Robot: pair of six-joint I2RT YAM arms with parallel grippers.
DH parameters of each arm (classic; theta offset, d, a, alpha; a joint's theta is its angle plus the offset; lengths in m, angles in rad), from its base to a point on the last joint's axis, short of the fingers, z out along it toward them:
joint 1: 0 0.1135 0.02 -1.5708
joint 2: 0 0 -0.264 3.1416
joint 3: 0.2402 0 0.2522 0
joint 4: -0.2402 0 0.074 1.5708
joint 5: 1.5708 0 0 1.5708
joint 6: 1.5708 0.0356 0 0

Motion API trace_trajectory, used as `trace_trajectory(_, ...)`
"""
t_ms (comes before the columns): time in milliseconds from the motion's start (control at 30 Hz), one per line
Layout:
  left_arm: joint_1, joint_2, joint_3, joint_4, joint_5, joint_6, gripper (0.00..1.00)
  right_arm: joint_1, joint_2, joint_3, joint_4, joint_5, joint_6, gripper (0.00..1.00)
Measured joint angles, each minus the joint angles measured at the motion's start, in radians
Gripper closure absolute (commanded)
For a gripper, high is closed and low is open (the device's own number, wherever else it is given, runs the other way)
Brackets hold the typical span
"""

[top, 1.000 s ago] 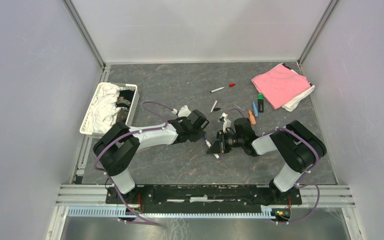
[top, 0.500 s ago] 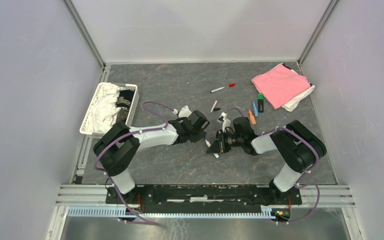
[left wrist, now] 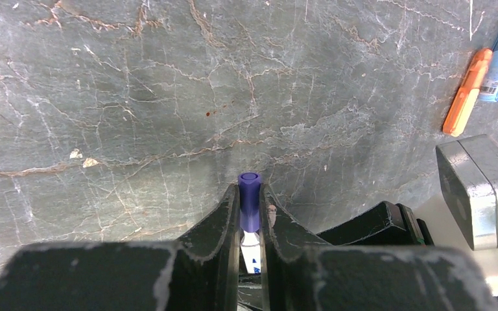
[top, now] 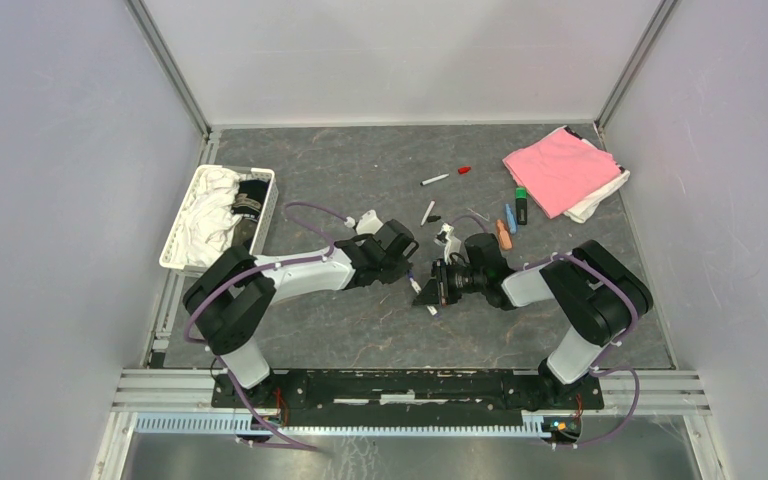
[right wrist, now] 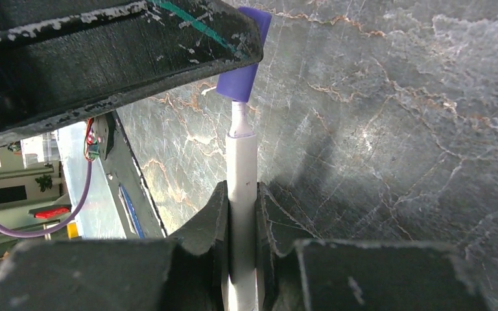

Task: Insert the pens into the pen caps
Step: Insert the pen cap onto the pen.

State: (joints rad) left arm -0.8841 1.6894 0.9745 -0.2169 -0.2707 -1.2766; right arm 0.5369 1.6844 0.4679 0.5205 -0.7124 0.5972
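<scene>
Right now, one pen is mid-capping at the centre of the table. The left gripper is pinched nearly closed on a blue-purple cap, its open mouth facing the other arm. The right gripper is clamped just as narrowly around a thin white pen. The pen's narrow tip is at the cap's mouth. A short white neck shows between cap and barrel, so the cap does not look pushed home yet.

I judge the task to be at an early stage. With twelve o'clock as the far wall, a second white pen lies on the table at about twelve o'clock from the grippers, with a loose red cap just beside it at its two o'clock. A third white pen lies nearer, a black cap touching or almost touching its end. At about two o'clock lie an orange marker, a blue marker and a black-and-green marker.

How deep the tip sits inside the cap is hidden, since the left finger covers part of the cap in the right wrist view. Whether the three markers are capped is too small to tell. I see no loose green or orange caps.
</scene>
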Motion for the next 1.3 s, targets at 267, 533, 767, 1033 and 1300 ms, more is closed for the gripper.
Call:
trace_trajectory(267,-0.005,0.0,0.0,-0.004,-0.01,0.0,0.98,0.002,-0.004,-0.001,0.002,0.01,0.002,1.0)
trace_trajectory(533,-0.013,0.0,0.0,-0.005,-0.017,0.0,0.98,0.004,-0.008,-0.002,0.001,0.017,-0.001,1.0)
trace_trajectory(767,-0.039,0.0,0.0,-0.011,-0.024,-0.013,0.98,0.004,-0.02,-0.01,0.003,0.025,-0.01,1.0)
trace_trajectory(1033,-0.069,0.003,0.015,-0.035,-0.065,-0.014,0.98,0.004,-0.032,-0.017,-0.005,0.033,-0.011,1.0)
trace_trajectory(1300,-0.112,0.003,0.035,-0.072,-0.125,-0.029,0.98,0.004,-0.055,-0.031,-0.01,0.036,-0.051,1.0)
